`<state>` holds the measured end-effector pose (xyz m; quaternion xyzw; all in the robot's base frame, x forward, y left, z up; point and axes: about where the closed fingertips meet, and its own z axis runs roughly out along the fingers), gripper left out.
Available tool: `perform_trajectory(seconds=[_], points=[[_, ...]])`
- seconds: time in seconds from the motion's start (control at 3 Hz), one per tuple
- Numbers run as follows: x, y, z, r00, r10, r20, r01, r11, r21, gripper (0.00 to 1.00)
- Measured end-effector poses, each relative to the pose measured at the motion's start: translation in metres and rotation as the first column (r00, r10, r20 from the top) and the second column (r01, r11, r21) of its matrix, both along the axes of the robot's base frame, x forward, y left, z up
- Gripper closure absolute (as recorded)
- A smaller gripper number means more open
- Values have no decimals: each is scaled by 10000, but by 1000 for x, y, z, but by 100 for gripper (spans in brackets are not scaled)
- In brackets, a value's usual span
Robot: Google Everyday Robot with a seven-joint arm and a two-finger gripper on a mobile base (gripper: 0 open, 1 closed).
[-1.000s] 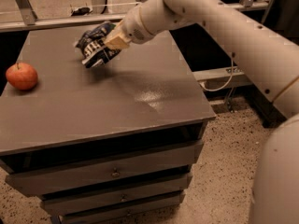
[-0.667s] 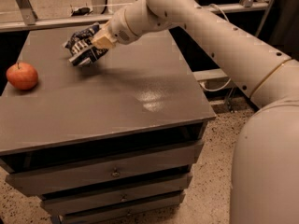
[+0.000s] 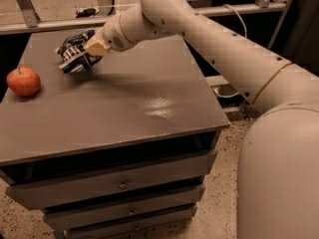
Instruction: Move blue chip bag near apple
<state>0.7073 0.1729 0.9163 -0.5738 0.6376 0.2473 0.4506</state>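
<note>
Pincer (image 3: pixel 93 48) at rear-left of worktop (image 3: pixel 149 98), clamped onto right edge of blue chip bag (image 3: pixel 74 53). Bag crumpled, tilted, low over surface; contact with worktop unclear. Apple (image 3: pixel 23 81) upright by left worktop edge, front-left of bag, near but apart. Arm (image 3: pixel 224 49) reaches in from right. Drawers (image 3: pixel 119 183) below worktop.

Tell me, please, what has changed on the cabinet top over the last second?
The pincer, shut on the blue chip bag, has carried it leftward over the cabinet top, closer to the apple, though a gap remains. The grip held throughout. The apple stayed where it was.
</note>
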Motion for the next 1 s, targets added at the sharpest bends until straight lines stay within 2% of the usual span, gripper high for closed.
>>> perform_trajectory(seconds=[1.0], points=[[-27,31,-17,9957,241,-895,-176,9972,720,100]])
